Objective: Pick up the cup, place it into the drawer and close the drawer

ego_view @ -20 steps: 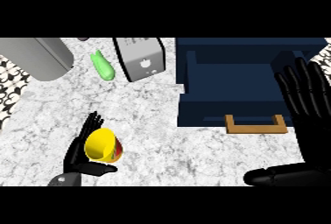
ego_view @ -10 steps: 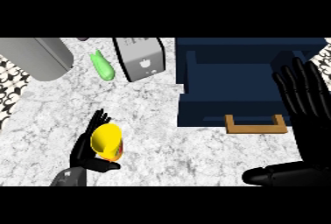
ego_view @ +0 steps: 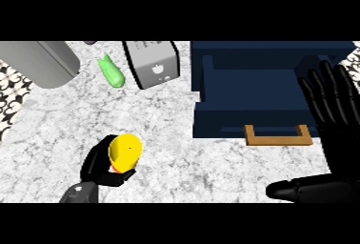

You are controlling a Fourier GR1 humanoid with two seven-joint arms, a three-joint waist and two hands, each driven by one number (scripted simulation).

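Presently: cup (ego_view: 125,151) grasped in left hand (ego_view: 104,167) near counter's (ego_view: 56,119) front edge; drawer (ego_view: 260,95) open, unfilled, unclosed; right hand (ego_view: 336,102) resting, fingers released

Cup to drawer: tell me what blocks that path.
Nothing visible does. The cup sits in the left hand, with bare counter between it and the open drawer. The right hand rests beside the drawer.

Surface: marbled grey counter (ego_view: 162,119) | on it: green object (ego_view: 111,72) – possibly a bottle – grey box (ego_view: 153,63), navy drawer unit (ego_view: 264,93)
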